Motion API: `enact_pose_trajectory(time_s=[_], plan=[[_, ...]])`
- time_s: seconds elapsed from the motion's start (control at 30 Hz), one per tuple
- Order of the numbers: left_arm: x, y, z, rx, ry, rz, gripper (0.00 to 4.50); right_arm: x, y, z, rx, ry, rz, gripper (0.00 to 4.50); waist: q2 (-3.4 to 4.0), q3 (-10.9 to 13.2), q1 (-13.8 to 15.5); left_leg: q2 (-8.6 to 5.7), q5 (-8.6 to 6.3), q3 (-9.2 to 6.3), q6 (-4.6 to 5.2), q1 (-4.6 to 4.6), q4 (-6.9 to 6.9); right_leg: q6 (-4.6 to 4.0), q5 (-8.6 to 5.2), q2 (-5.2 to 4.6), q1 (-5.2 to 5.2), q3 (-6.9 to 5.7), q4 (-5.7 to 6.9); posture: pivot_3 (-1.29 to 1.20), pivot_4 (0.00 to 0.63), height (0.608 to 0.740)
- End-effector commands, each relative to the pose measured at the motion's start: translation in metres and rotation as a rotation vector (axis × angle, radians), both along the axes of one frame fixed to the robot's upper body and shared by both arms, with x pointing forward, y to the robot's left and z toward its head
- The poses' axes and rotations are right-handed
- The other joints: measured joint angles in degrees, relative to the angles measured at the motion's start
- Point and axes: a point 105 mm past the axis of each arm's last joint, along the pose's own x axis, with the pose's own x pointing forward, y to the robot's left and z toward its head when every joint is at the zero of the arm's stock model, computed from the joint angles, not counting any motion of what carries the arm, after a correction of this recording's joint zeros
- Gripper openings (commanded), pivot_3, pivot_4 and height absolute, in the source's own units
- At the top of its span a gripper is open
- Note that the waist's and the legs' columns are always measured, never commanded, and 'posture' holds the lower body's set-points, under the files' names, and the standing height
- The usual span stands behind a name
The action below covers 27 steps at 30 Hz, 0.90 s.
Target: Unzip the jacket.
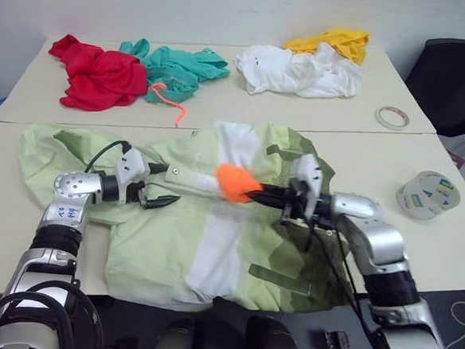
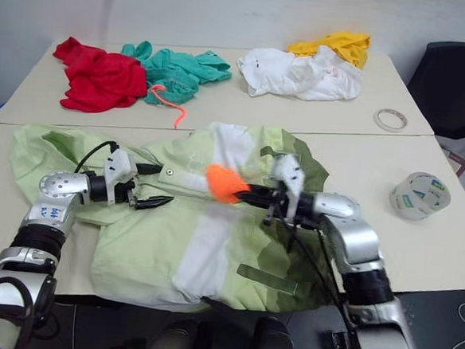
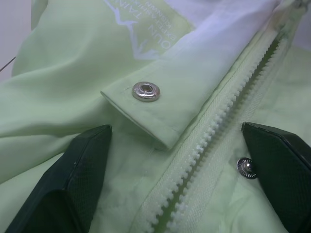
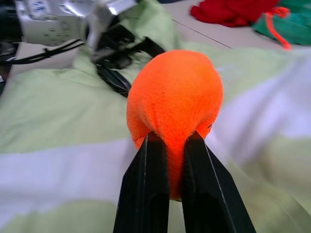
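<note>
With the right hand (image 1: pixel 255 195) clenched on the orange puff (image 1: pixel 234 182) and the left hand (image 1: pixel 166 187) released, the jacket (image 1: pixel 164 242) risked bunching toward three o'clock.

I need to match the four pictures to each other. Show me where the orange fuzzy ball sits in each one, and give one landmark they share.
Left eye view: the orange fuzzy ball sits mid-frame on the jacket.
Right eye view: mid-frame, slightly left of center.
Left wrist view: the zipper and a snap button; no ball.
Right wrist view: center, pinched by the right gripper.
Shared landmark: the jacket's pale green fabric.
</note>
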Motion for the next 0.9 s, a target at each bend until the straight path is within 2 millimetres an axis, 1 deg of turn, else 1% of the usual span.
enact_pose_trajectory(time_s=[0.03,0.07,0.1,0.13,0.17,0.23,0.3,0.33,0.4,0.43,0.47,0.53,0.6,0.67,0.7,0.77,0.83,0.9], plan=[[-0.015,0.016,-0.038,0.035,0.161,0.057,4.5,0.007,-0.053,0.008,-0.021,-0.035,-0.201,0.01,0.0,0.0,0.01,0.0,0.0,0.0,0.0,0.02,0.0,0.0,0.0,-0.01,0.0,0.01,0.01,0.0,0.15,0.74],[-0.017,0.019,-0.043,0.039,0.172,0.075,4.5,0.008,-0.071,0.008,-0.025,-0.027,-0.264,0.01,0.0,-0.01,-0.01,0.0,0.0,0.0,0.0,0.02,-0.01,0.0,0.0,-0.02,0.0,0.03,0.01,0.0,0.15,0.74],[-0.019,0.021,-0.046,0.042,0.179,0.087,4.5,0.007,-0.082,0.008,-0.026,-0.022,-0.303,0.01,0.01,-0.01,0.0,0.01,0.0,0.0,-0.01,0.03,-0.02,0.0,0.0,-0.03,0.0,0.03,0.01,0.0,0.15,0.74],[-0.018,0.027,-0.049,0.043,0.162,0.127,4.5,0.004,-0.104,0.01,-0.018,-0.019,-0.378,0.01,0.06,-0.05,0.01,0.01,0.0,0.01,-0.01,0.04,-0.02,0.0,0.0,-0.03,0.0,0.04,0.01,0.0,0.15,0.74],[-0.017,0.032,-0.05,0.037,0.144,0.168,4.5,0.0,-0.122,0.011,-0.012,-0.015,-0.443,0.01,0.13,-0.09,0.03,0.02,0.0,0.02,-0.01,0.07,-0.03,0.0,0.0,-0.03,0.02,0.05,0.0,0.0,0.15,0.74],[-0.017,0.038,-0.051,0.023,0.128,0.22,4.5,-0.007,-0.145,0.013,-0.004,-0.014,-0.522,0.01,0.37,-0.26,0.0,0.02,0.0,0.03,-0.01,0.12,-0.05,0.0,0.0,-0.07,0.07,0.07,-0.01,0.0,0.15,0.74],[-0.024,0.044,-0.058,-0.009,0.153,0.255,4.5,-0.019,-0.179,0.014,0.019,-0.006,-0.634,0.01,0.58,-0.43,-0.06,0.07,-0.01,0.12,-0.01,0.26,-0.06,0.0,0.0,-0.1,0.13,0.18,0.03,0.0,0.15,0.74],[-0.027,0.045,-0.06,-0.016,0.162,0.262,4.5,-0.023,-0.191,0.014,0.025,-0.005,-0.671,0.01,0.63,-0.46,-0.09,0.11,-0.01,0.18,-0.02,0.5,-0.16,0.0,0.0,-0.13,0.28,0.26,0.03,0.0,0.15,0.74],[-0.034,0.046,-0.067,-0.024,0.181,0.271,4.5,-0.027,-0.218,0.012,-0.007,-0.009,-0.765,0.01,0.68,-0.56,-0.21,0.18,-0.07,0.35,-0.1,1.4,-0.71,-0.01,-0.01,-0.16,0.9,0.45,-0.42,0.0,0.15,0.74],[-0.035,0.046,-0.07,-0.029,0.187,0.276,4.5,-0.028,-0.227,0.011,-0.019,-0.012,-0.796,0.01,0.76,-0.6,-0.22,0.17,-0.1,0.53,-0.13,1.72,-1.04,-0.01,-0.01,-0.19,1.02,0.65,-0.52,0.0,0.15,0.74],[-0.037,0.046,-0.073,-0.033,0.191,0.28,4.5,-0.027,-0.24,0.012,-0.033,-0.023,-0.851,0.01,0.89,-0.7,-0.26,0.17,-0.13,0.6,-0.16,1.85,-1.13,-0.01,-0.01,-0.21,1.04,0.77,-0.51,0.0,0.15,0.74],[-0.039,0.042,-0.074,-0.044,0.195,0.28,4.5,-0.023,-0.259,0.017,-0.06,-0.057,-0.933,0.01,1.07,-0.84,-0.34,0.22,-0.17,0.72,-0.25,1.97,-1.2,-0.06,-0.04,-0.17,1.02,1.04,-0.49,0.0,0.15,0.74],[-0.039,0.038,-0.074,-0.05,0.195,0.273,4.5,-0.018,-0.27,0.022,-0.078,-0.085,-0.982,0.01,1.21,-0.92,-0.35,0.23,-0.18,0.85,-0.27,1.98,-1.22,-0.07,-0.04,-0.17,0.94,1.17,-0.47,0.0,0.15,0.74],[-0.039,0.034,-0.074,-0.064,0.199,0.269,4.5,-0.009,-0.282,0.028,-0.122,-0.11,-1.045,0.01,1.29,-0.97,-0.26,0.23,-0.17,0.91,-0.26,1.97,-1.22,-0.07,-0.04,-0.17,0.92,1.18,-0.47,0.0,0.15,0.74],[-0.038,0.033,-0.074,-0.065,0.2,0.267,4.5,-0.004,-0.284,0.031,-0.127,-0.121,-1.059,0.01,1.31,-0.98,-0.22,0.23,-0.17,0.94,-0.25,1.97,-1.21,-0.07,-0.04,-0.17,0.92,1.19,-0.47,0.0,0.15,0.74],[-0.037,0.03,-0.072,-0.068,0.193,0.253,4.5,0.008,-0.279,0.038,-0.115,-0.139,-1.055,0.01,1.37,-1.02,-0.2,0.22,-0.17,0.97,-0.23,1.97,-1.2,-0.07,-0.04,-0.19,0.9,1.19,-0.48,0.0,0.15,0.74],[-0.036,0.025,-0.069,-0.068,0.18,0.223,4.5,0.016,-0.264,0.039,-0.083,-0.123,-0.985,0.01,1.39,-1.03,-0.2,0.22,-0.17,0.97,-0.23,1.97,-1.19,-0.07,-0.04,-0.19,0.9,1.26,-0.48,0.0,0.15,0.74],[-0.037,0.019,-0.062,-0.096,0.17,0.184,4.5,0.017,-0.249,0.034,-0.052,-0.066,-0.9,0.01,1.39,-1.03,0.02,0.23,-0.17,0.93,-0.23,1.93,-1.19,-0.07,-0.04,-0.19,0.9,1.31,-0.51,0.0,0.15,0.74]])
